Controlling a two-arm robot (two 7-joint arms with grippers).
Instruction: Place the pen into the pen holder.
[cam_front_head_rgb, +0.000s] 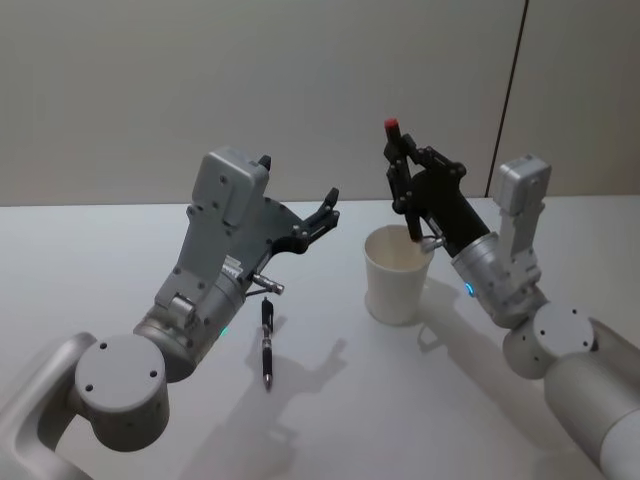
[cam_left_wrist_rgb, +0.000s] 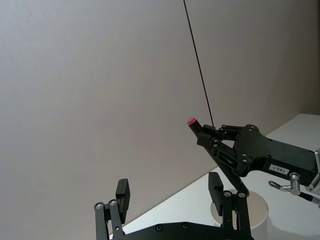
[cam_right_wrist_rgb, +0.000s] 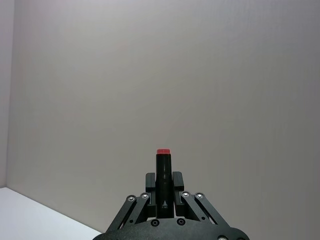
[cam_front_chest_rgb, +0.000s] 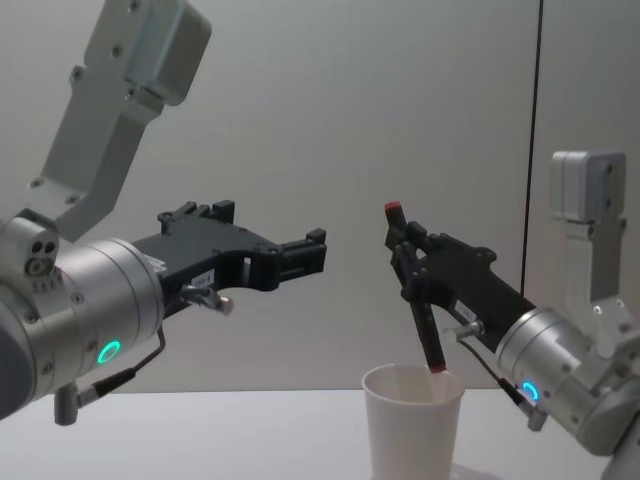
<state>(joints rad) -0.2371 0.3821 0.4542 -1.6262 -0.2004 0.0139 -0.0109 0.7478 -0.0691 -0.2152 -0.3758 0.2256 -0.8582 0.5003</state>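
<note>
The pen (cam_front_chest_rgb: 426, 330) was off the table (cam_front_head_rgb: 100, 260), a slim black barrel with a red cap, clamped upright but tilted over the cup.

On the left, the left gripper (cam_left_wrist_rgb: 169, 187) hung in the air with its jaws wide and nothing between them. Below it a second dark pen (cam_front_head_rgb: 267, 345) lay flat on the table.

Further right stood the pen holder (cam_front_chest_rgb: 412, 430), a white paper cup (probably light enough to tip at a nudge). The held pen's lower tip was at its rim.

The right gripper (cam_right_wrist_rgb: 164, 181) had its jaws narrow on the upper barrel, just under the cap. The pen looked light, stiff and smooth, so it could slip or swing. A hold nearer mid-barrel would likely steady it.
</note>
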